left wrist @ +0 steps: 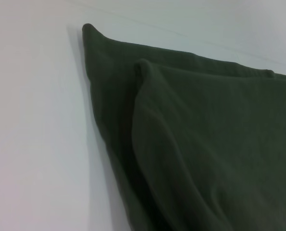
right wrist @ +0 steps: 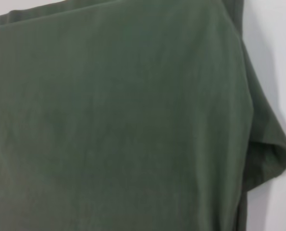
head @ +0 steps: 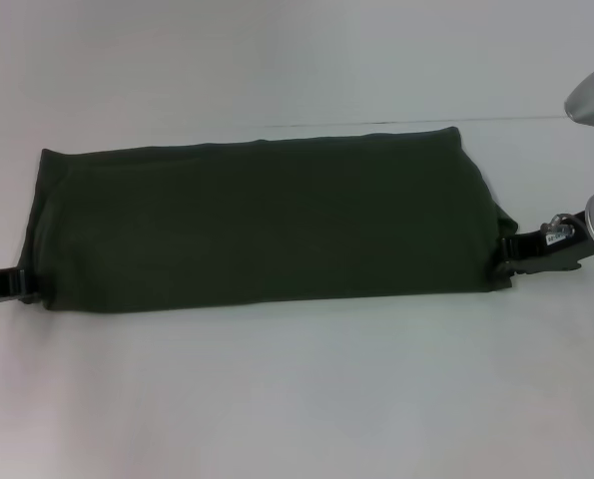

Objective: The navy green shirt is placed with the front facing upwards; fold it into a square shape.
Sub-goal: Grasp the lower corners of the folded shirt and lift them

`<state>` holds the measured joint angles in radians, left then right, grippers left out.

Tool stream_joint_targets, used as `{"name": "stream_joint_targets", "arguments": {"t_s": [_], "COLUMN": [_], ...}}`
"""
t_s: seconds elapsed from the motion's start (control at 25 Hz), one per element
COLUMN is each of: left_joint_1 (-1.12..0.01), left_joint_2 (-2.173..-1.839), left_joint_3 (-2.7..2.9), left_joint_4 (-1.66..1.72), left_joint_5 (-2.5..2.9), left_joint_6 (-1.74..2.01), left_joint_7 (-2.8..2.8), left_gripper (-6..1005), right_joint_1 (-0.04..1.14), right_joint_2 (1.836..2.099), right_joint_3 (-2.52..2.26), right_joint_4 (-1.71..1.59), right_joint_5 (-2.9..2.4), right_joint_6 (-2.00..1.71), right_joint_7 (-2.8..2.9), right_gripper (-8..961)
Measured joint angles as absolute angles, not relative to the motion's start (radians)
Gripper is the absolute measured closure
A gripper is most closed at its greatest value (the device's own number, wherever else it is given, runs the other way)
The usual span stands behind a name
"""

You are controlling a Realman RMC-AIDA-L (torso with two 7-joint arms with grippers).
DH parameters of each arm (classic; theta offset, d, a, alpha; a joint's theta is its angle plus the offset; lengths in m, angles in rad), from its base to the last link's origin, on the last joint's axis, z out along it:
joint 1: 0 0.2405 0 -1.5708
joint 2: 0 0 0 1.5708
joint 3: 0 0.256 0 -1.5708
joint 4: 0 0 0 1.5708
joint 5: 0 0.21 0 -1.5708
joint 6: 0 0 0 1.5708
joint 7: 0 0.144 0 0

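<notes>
Desk (head: 297, 399) bare in front; navy green shirt (head: 267, 225) folded to long band. Left gripper (head: 19, 284), right gripper (head: 511, 261) at opposite ends, left jaws closed, right jaws partly open. Risk: uneven lift, layers slipping apart.

Navy green shirt (head: 262, 220), folded into long flat band, plain side up

left claw (head: 25, 283): fingertips hidden at shirt (head: 267, 225) edge
right claw (head: 509, 257): tips tucked under cloth
lettering: hidden

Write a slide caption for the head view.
Both grippers, left and right, at opposite ends of the folded shirt.
</notes>
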<state>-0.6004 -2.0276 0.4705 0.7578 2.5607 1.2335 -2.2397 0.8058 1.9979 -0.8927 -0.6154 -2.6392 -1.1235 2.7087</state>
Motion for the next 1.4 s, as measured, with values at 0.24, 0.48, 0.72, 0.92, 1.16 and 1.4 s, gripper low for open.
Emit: {"name": "stream_joint_targets", "arguments": {"t_s": [0.24,0.48,0.72,0.92,1.16,1.4], "left_joint_1": [-0.602,-0.603,-0.603,-0.607,-0.612,-0.609], "left_joint_2": [-2.024,-2.023,-2.017,-2.010,-2.005,-1.997], "left_joint_3": [0.465,0.466,0.464,0.461,0.461,0.458], "left_joint_4": [0.758,0.759,0.766,0.791,0.831,0.864], "left_joint_5": [2.563,2.564,2.569,2.617,2.693,2.749], "left_joint_6": [1.239,1.241,1.271,1.325,1.411,1.513], "left_joint_7": [-2.242,-2.244,-2.246,-2.259,-2.281,-2.287], "left_gripper": [972,972,973,973,972,972], "right_joint_1": [0.803,0.803,0.804,0.801,0.779,0.755], "right_joint_2": [1.994,1.993,1.985,1.982,1.984,1.993], "right_joint_3": [-0.893,-0.894,-0.894,-0.894,-0.888,-0.890], "right_joint_4": [-0.617,-0.618,-0.620,-0.633,-0.686,-0.711], "right_joint_5": [-2.639,-2.640,-2.642,-2.642,-2.641,-2.640], "right_joint_6": [-1.126,-1.128,-1.153,-1.223,-1.348,-1.453], "right_joint_7": [2.701,2.699,2.688,2.670,2.637,2.604], "right_gripper": [830,918,922,923,924,924]}}
